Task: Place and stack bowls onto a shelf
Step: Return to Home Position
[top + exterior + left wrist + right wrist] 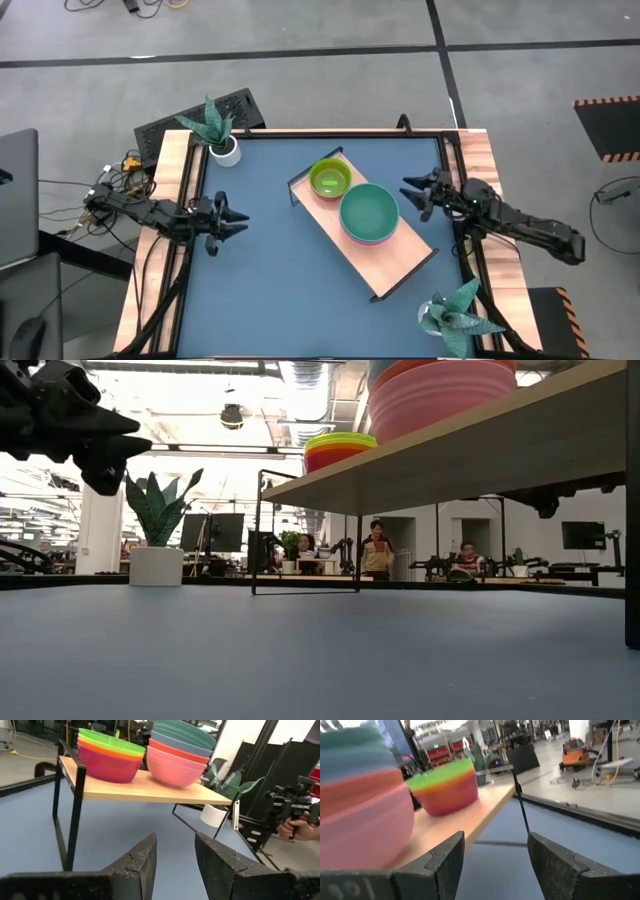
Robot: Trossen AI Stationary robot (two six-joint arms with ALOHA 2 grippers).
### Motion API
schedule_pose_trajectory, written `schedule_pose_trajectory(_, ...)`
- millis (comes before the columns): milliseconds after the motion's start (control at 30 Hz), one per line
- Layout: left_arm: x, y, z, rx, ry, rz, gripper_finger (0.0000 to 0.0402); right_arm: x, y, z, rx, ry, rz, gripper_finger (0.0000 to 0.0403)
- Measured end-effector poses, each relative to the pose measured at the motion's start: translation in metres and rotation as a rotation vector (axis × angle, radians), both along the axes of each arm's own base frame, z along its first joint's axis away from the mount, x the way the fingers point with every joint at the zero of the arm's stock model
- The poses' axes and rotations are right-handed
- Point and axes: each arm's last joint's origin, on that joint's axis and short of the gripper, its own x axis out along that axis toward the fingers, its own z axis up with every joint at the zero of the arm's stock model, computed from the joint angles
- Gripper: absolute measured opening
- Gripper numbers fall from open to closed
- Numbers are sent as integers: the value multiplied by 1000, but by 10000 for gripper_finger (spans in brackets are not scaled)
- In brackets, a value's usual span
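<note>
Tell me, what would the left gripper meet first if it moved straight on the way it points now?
Probably the shelf, whose long side faces the left gripper. Whether the fingers would strike its board or pass beneath it is unclear.

No legible text, brand or number in any view. Nearest thing: pale marks [351, 887] on housing of my right gripper [496, 847], too cropped to read. Orange-black hazard stripes [606, 101] on floor, wordless.
</note>
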Motion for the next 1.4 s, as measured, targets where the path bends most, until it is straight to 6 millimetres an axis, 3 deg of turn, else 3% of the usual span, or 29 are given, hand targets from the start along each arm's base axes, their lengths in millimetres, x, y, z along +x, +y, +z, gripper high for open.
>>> schedule_pose_trajectory(467, 0, 2, 0, 124, 7, 70, 119, 4, -2, -7, 32, 79, -4, 245)
schedule_pose_trajectory(867, -1, 4, 2, 137, -6, 133, 119, 5, -2, 3, -55, -2, 7, 245)
schedule_pose_trajectory(1133, 0, -4, 5, 233, -53, -110, 119, 7, 5, 3, -191, 23, 262, 245)
schedule_pose_trajectory(1400, 0, -5, 3, 249, -78, -159, 119, 7, 6, -1, -174, 59, 291, 245)
